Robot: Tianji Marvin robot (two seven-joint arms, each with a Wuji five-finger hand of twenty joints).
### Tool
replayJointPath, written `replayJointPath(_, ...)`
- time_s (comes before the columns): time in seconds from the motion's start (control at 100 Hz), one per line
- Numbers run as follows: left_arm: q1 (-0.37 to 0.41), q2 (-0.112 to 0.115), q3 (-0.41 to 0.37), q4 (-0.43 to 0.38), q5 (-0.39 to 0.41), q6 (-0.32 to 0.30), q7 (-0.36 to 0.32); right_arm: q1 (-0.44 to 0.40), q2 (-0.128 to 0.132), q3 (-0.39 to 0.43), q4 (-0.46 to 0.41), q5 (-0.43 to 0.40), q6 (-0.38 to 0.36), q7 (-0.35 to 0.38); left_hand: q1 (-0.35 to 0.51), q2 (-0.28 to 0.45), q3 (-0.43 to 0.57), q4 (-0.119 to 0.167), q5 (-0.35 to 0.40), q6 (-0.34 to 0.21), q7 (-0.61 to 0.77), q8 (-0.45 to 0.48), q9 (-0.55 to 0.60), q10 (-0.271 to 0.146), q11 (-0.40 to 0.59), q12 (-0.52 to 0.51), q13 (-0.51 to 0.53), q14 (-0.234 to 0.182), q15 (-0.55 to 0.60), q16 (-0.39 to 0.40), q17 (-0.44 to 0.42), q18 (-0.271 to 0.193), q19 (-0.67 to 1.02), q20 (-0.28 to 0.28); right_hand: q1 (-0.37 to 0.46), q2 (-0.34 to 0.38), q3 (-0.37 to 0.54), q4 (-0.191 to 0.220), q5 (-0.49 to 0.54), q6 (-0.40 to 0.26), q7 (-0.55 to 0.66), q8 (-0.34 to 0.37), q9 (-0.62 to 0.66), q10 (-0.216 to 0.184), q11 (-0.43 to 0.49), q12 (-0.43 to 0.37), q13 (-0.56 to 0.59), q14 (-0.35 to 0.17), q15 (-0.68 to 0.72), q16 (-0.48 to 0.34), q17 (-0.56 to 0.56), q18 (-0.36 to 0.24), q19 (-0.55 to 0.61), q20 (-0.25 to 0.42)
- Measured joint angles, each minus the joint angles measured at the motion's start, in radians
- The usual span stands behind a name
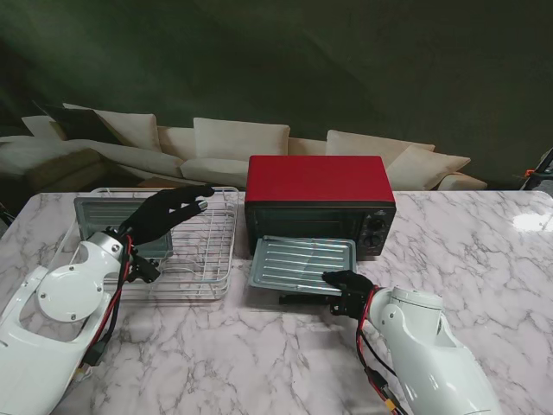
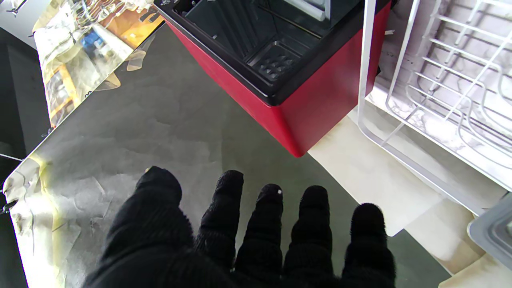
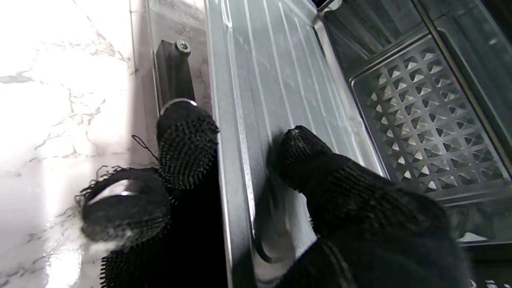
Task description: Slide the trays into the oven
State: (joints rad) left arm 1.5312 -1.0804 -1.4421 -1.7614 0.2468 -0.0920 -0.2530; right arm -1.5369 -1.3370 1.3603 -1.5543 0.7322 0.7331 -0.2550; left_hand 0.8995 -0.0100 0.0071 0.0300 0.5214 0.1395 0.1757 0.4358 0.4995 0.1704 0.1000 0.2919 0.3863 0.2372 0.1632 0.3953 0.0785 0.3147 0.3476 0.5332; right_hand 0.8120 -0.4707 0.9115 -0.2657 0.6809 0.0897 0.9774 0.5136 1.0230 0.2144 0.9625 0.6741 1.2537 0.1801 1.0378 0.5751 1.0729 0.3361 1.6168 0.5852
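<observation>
A ribbed grey tray [image 1: 302, 262] sticks out of the red oven [image 1: 318, 194], resting over its lowered door. My right hand [image 1: 348, 285] is shut on that tray's near right corner: the thumb [image 3: 316, 160] lies on the tray [image 3: 276, 80] and the fingers [image 3: 186, 148] curl under its rim. A second grey tray [image 1: 108, 216] stands in the white wire rack [image 1: 203, 251] on the left. My left hand [image 1: 168, 214] hovers open over the rack next to this tray, fingers [image 2: 268, 216] spread, holding nothing.
The oven's control knobs [image 1: 376, 229] sit on its right front. Its door handle [image 3: 172, 72] shows under the tray's edge. The rack's wire rim [image 2: 400, 156] lies close to the oven's left side [image 2: 320, 100]. A sofa stands beyond the marble table [image 1: 484, 259].
</observation>
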Motion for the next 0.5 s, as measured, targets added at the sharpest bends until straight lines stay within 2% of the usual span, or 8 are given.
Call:
replayJointPath(0.21, 0.009, 0.001, -0.002, -0.002, 0.001, -0.003, -0.003, 0.014, 0.0, 0.0, 0.014, 0.008, -0.01, 0.012, 0.0, 0.0, 0.0, 0.0, 0.0, 0.0, 0.0, 0.0, 0.0, 0.0, 0.0, 0.0, 0.0, 0.001, 0.0, 0.0, 0.0, 0.0, 0.0, 0.0, 0.0, 0.005, -0.003, 0.0, 0.0, 0.0, 0.0, 0.001, 0.0, 0.0, 0.004, 0.01, 0.0, -0.005, 0.006, 0.0, 0.0, -0.008, 0.004, 0.0)
replayJointPath(0.5, 0.018, 0.001, -0.005, -0.007, 0.001, -0.005, -0.004, 0.027, -0.004, 0.001, 0.032, 0.031, -0.028, -0.007, 0.0, 0.0, 0.0, 0.0, 0.0, 0.0, 0.0, 0.0, 0.0, 0.0, 0.0, 0.0, 0.0, 0.001, 0.0, 0.0, 0.0, 0.0, 0.0, 0.0, 0.0, 0.005, -0.003, 0.0, 0.0, 0.0, 0.0, 0.002, -0.001, 0.0, 0.008, 0.013, 0.0, -0.006, 0.012, 0.0, 0.0, -0.01, 0.005, 0.0)
